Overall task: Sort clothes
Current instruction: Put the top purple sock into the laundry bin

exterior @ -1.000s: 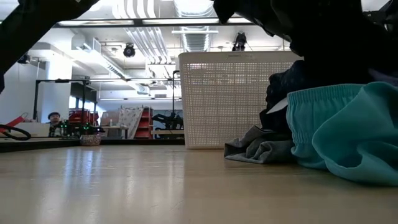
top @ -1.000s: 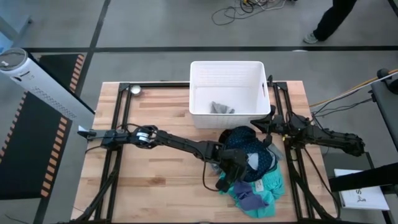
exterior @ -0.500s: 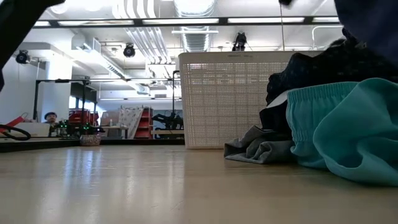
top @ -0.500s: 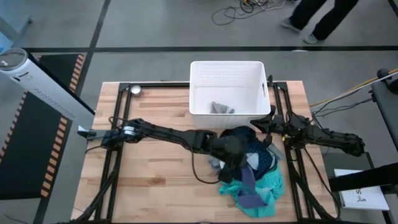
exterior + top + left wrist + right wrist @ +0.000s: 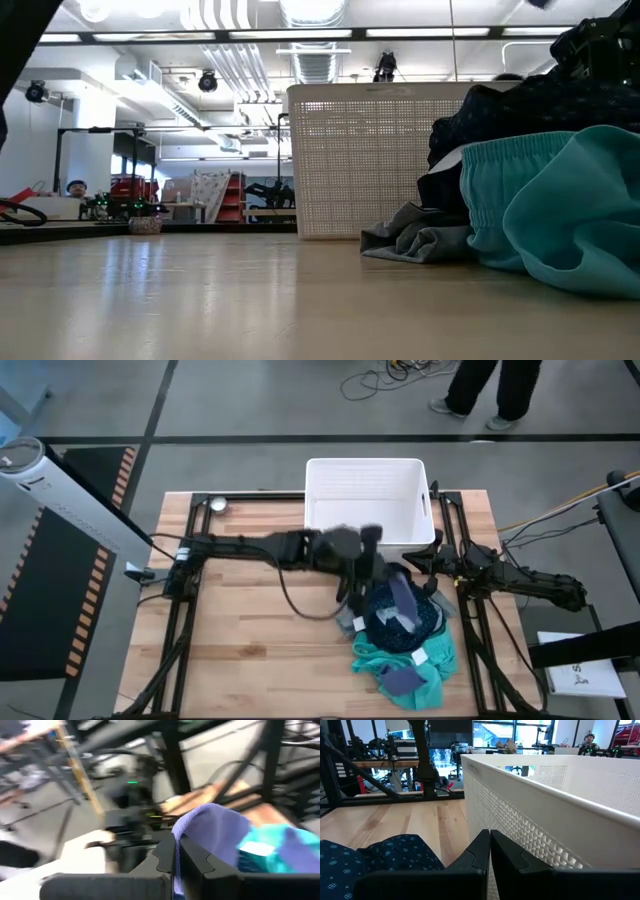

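Just in front of the white basket [image 5: 365,500], the left gripper [image 5: 372,540] is pinching the small purple-blue garment [image 5: 400,600], which is hanging lengthwise away from the basket over the navy garment [image 5: 425,622] and teal garment [image 5: 430,660]. The right gripper [image 5: 432,552] is waiting beside the basket, fingers pressed together.

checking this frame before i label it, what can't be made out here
- High view: the left end effector is motion-blurred at the basket front; its grip on the purple-blue garment only shows in the left wrist view.
- High view: the basket's floor near the front wall is covered by the left arm.
- Low view: the teal garment is cut off by the right edge.
- Right wrist view: the navy patterned garment is cut by the frame edge and hidden behind the right end effector.
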